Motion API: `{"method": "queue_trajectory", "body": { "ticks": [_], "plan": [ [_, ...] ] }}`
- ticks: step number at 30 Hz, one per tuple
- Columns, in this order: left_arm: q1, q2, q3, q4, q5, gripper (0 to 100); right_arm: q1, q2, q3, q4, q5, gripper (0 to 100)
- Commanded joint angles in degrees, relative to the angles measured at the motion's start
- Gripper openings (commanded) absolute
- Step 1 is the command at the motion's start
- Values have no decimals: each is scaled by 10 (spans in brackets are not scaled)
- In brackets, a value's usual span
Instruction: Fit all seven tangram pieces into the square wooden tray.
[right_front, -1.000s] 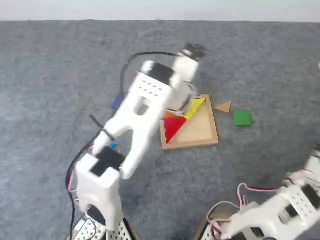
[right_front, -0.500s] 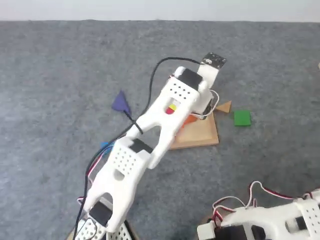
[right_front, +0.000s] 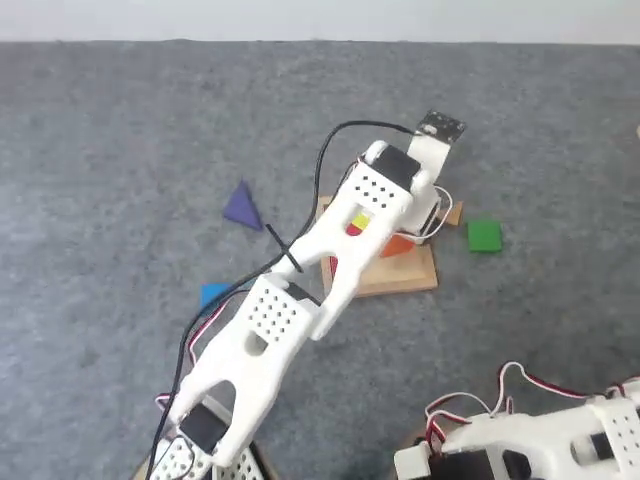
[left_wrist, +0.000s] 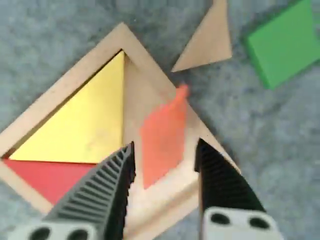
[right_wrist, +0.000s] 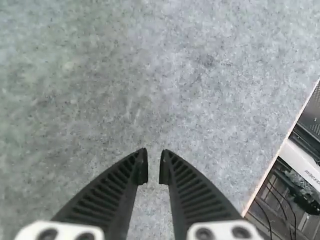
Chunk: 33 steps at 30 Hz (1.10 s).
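The square wooden tray (left_wrist: 150, 70) (right_front: 385, 277) holds a yellow triangle (left_wrist: 85, 125) and a red triangle (left_wrist: 45, 177). An orange parallelogram (left_wrist: 162, 137) (right_front: 398, 245) lies tilted across the tray's bare part, one corner over the rim. My left gripper (left_wrist: 165, 147) hovers over it, open, a finger on each side and not touching it. A tan triangle (left_wrist: 207, 40) (right_front: 452, 213) and a green square (left_wrist: 282, 42) (right_front: 484, 235) lie on the carpet beside the tray. Farther off are a purple triangle (right_front: 241, 205) and a blue piece (right_front: 213, 293). My right gripper (right_wrist: 152, 167) is shut over bare carpet.
The left arm (right_front: 300, 290) stretches diagonally over the grey carpet and covers part of the tray. The right arm (right_front: 540, 440) rests at the near right corner. The right wrist view has the table's edge and some equipment (right_wrist: 300, 165) beyond it.
The left arm swung from the tray's left side over to its right part, and the orange parallelogram now lies in the tray. The right arm shifted a little at the near right.
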Motion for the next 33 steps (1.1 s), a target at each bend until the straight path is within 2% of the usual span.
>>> {"method": "queue_trajectory", "body": {
  "ticks": [1, 9, 13, 16, 21, 26, 30, 33],
  "plan": [
    [-4, -16, -47, 29, 4, 202, -17, -7, -32, -12, 14, 58],
    [-66, -28, -66, 29, 4, 203, -26, -7, -33, -12, 16, 58],
    [-117, -89, -65, 30, -22, 203, -46, -7, -36, -12, 31, 58],
    [-146, -161, -15, 30, -52, 203, -48, -7, -48, -12, 32, 58],
    [-181, -336, 175, 30, -106, 203, -45, 30, -94, -12, 32, 58],
    [-183, -499, 453, 8, -198, 204, -49, 171, -202, 43, 39, 58],
    [-149, -569, 690, -138, -252, 203, -44, 284, -287, 95, 50, 59],
    [-108, -584, 798, -241, -265, 203, -34, 336, -309, 83, 51, 59]
  ]
}}
